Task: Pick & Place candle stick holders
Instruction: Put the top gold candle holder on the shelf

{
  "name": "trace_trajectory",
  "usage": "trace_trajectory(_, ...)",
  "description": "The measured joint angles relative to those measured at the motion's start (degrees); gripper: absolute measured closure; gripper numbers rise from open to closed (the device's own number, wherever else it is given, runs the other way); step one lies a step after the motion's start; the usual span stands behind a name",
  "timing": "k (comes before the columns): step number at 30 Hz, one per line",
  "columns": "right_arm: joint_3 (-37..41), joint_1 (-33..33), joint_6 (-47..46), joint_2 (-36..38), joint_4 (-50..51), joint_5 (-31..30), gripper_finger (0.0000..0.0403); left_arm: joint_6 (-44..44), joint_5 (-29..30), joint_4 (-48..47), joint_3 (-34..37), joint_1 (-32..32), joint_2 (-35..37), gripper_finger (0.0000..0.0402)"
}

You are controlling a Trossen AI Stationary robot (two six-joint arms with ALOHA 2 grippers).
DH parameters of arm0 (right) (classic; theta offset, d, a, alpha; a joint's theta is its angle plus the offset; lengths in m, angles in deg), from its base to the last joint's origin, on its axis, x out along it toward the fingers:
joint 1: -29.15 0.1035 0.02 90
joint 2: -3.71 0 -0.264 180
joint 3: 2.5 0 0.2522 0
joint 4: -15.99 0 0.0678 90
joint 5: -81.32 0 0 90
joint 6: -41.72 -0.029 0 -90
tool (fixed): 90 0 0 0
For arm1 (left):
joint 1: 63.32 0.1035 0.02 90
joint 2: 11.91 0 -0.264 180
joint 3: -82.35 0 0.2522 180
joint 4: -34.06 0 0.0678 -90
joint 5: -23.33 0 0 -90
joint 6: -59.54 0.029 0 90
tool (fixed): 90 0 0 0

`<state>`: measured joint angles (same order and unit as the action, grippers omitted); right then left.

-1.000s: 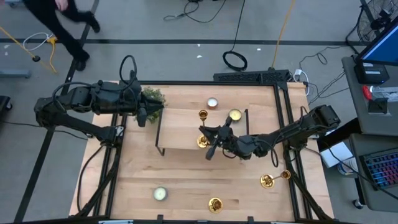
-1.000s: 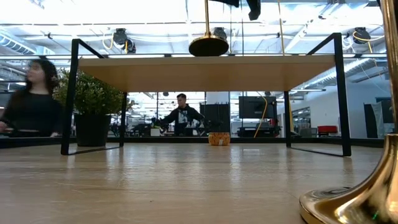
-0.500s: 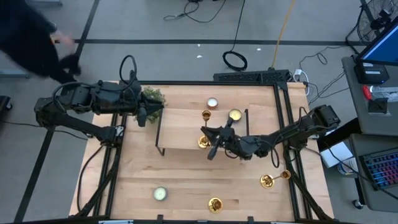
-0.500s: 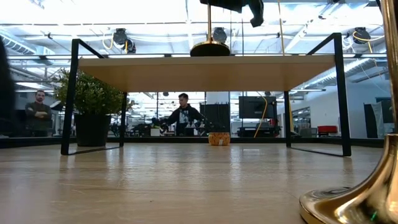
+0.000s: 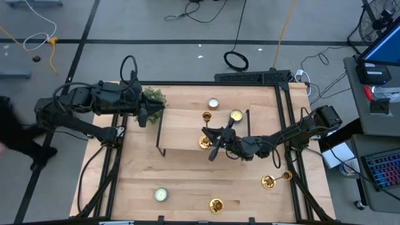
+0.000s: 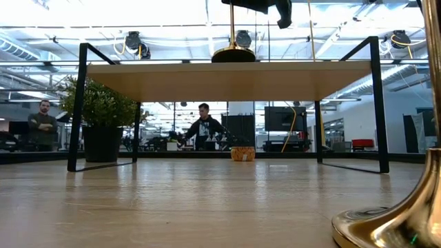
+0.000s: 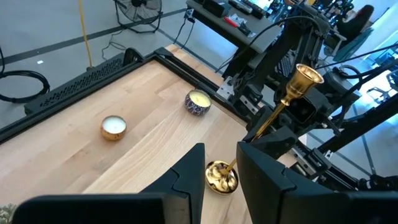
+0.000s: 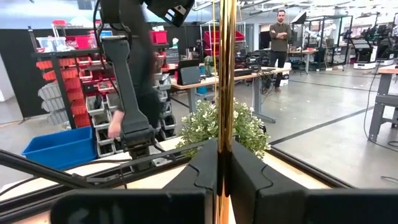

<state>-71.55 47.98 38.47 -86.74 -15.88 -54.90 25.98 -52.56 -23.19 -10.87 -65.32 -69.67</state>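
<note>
While clamped in right pincer (image 5: 213, 147): candle stick holder (image 5: 204, 142) on shelf (image 5: 181, 128).

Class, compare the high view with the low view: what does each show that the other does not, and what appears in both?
Only the high view shows both arms whole: the left gripper parked by the green plant's top, two of the three tealight candles, and holders at the near edge.

Only the low view shows the room behind, with people standing, and the plant's dark pot.

Both show the raised wooden shelf and the candle stick holder standing on it, its stem gripped by the right gripper.
</note>
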Motion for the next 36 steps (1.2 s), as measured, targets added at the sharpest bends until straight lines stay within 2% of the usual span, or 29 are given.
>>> trace_trajectory(19, 0.1, -1.1, -1.7, -0.7, -0.4, 5.9, 0.0392, 0.2, -1.0, 0.3, 0.1, 0.0, -2.6, 0.0305)
trace_trajectory(36, 0.7, -1.5, -3.2, -1.6, -1.1, 5.7, 0.0385, -0.1, -1.0, 0.4, 0.0, 0.0, -2.2, 0.0305)
